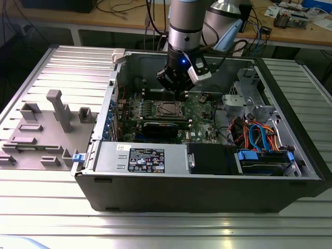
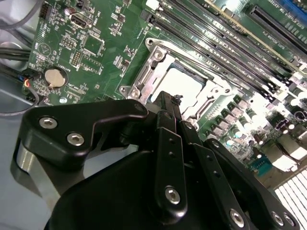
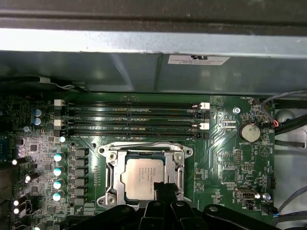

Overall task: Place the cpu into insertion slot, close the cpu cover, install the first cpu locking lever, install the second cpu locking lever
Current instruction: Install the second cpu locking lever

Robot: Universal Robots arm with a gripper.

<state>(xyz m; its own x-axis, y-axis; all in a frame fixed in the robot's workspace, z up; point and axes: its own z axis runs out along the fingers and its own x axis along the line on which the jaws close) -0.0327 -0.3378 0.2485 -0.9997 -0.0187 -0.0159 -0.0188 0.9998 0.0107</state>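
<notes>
Fingers (image 3: 165,188) pressed together, empty, tips just over the cover (image 3: 111,176) edge; chip (image 3: 143,178) sits in its socket (image 3: 108,152), cover down, so I'd best bear straight and gently on the frame.

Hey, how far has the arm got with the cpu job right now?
The cpu already sits in the insertion slot, and the cpu cover looks lowered around it, its face showing through the window. The gripper hangs just over the socket's edge, holding nothing that shows. Whether either locking lever is latched can't be told, so the levers seem to be what's left.
</notes>
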